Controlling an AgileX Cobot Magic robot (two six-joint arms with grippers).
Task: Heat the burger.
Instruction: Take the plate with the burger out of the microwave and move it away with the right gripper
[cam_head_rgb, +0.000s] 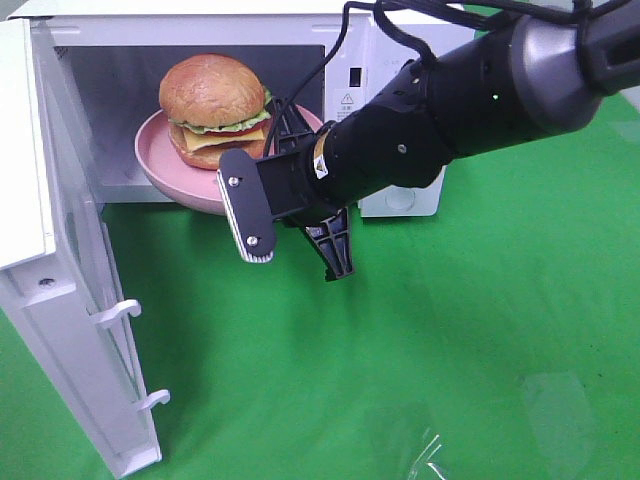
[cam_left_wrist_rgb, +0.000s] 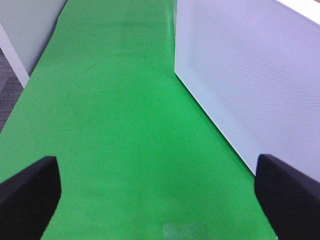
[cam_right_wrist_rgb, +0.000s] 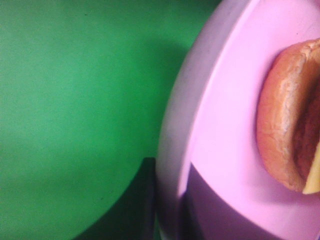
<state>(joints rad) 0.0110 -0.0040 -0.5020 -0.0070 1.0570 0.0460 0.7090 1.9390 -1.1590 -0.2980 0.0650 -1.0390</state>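
Pink plastic is what your right gripper (cam_head_rgb: 300, 165) has hold of — the rim of the shallow pink plate (cam_head_rgb: 160, 165), which it pinches at the plate's edge nearest the arm. You can see in the right wrist view that the plate rim (cam_right_wrist_rgb: 172, 150) runs between the dark jaw parts, so the jaws are clamped on it rather than standing free. On that plate sits the round burger (cam_head_rgb: 215, 110) with its glossy golden-brown bun, green lettuce frill, yellow cheese slice and brown patty; the wrist camera catches only the bun's lower edge and a corner of cheese (cam_right_wrist_rgb: 285, 135).

Take the white microwave oven (cam_head_rgb: 390, 60) as your landmark. Its door (cam_head_rgb: 70, 300) hangs wide open to the side, and the plate with the burger sits in the mouth of the cavity — the far part of the plate is inside, the near rim juts out over the green cloth (cam_head_rgb: 450, 350) in front of the oven. I cannot tell whether the plate rests on the cavity floor.

Your left gripper (cam_left_wrist_rgb: 160, 195) is away from the oven's front, beside a white perforated panel (cam_left_wrist_rgb: 250, 85) over the same green cloth. Its black fingertips (cam_left_wrist_rgb: 30, 190) stand far apart with nothing between them.
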